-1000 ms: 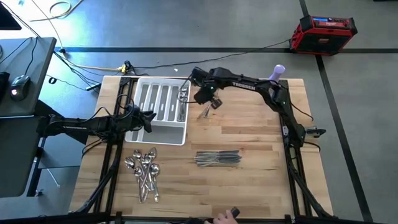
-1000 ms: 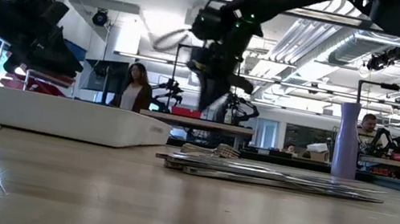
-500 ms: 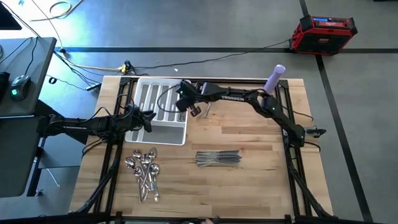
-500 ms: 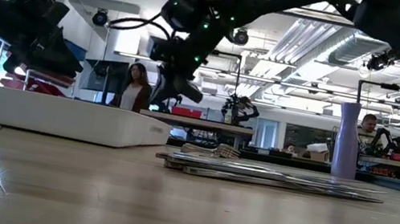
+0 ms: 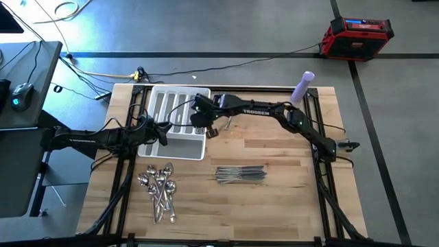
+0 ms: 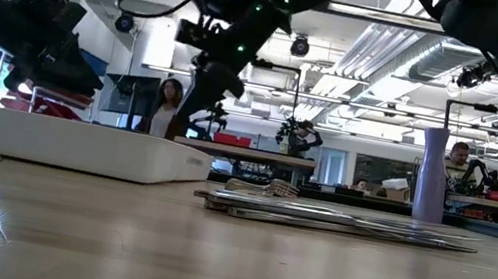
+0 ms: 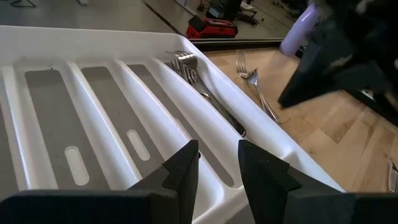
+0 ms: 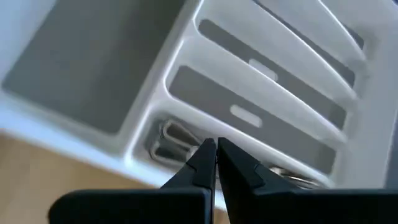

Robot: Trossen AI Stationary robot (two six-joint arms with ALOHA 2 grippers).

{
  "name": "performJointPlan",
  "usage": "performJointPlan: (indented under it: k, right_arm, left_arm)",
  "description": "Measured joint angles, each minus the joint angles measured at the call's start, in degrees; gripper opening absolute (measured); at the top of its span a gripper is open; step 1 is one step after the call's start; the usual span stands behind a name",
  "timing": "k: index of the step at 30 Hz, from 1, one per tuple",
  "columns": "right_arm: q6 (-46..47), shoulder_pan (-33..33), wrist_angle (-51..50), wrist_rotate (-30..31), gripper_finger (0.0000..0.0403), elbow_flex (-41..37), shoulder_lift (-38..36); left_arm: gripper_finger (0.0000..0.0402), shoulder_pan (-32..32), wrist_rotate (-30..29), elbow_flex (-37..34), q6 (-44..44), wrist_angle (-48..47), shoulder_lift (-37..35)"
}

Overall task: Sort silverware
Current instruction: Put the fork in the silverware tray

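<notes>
The white compartmented tray point(image 5: 155, 97) lies at the table's far left. Forks point(image 7: 198, 79) lie in its rightmost long slot, and they also show in the right wrist view as forks point(image 8: 166, 140). Loose forks point(image 5: 226, 123) rest on the wood just right of the tray. My right gripper point(image 5: 199, 118) hovers over that fork slot, shut, with no fork to be seen in it. My left gripper point(image 5: 163, 132) stands open at the tray's near-left side, its fingers point(image 7: 186, 167) over the rim; whether they touch it I cannot tell. Spoons point(image 5: 159, 189) and knives point(image 5: 240, 175) lie in piles nearer the front. My right gripper point(image 8: 216, 152) comes from above, slanting down over the tray's fork slot, with its fingers closed on each other. In the low view nothing is seen hanging below the gripper.
A purple bottle point(image 5: 302, 86) stands at the table's far right corner. The knife pile point(image 6: 337, 218) sits mid-table, the spoon pile near the front left. Bare wood lies to the right of the knives. People stand in the room behind the table.
My right gripper has travelled toward the table's left, from above the loose forks beside the tray to over the tray's rightmost slot, staying shut. The left arm, tray and piles have kept still.
</notes>
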Motion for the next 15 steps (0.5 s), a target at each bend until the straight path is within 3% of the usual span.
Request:
performJointPlan:
  k: [4,10,15]
  right_arm:
    - [7.5,0.5,0.5,4.4,0.0,-0.1,3.0]
    - [17.2,0.8,3.3,16.5,0.0,-0.1,5.0]
    - [18.4,0.9,3.7,13.8,0.0,-0.1,5.8]
  left_arm:
    - [0.0097,0.0,0.0,0.0,-0.1,0.0,0.0]
    - [0.0097,0.0,0.0,0.0,-0.9,0.0,0.0]
    - [0.0097,0.0,0.0,0.0,-1.2,0.2,0.0]
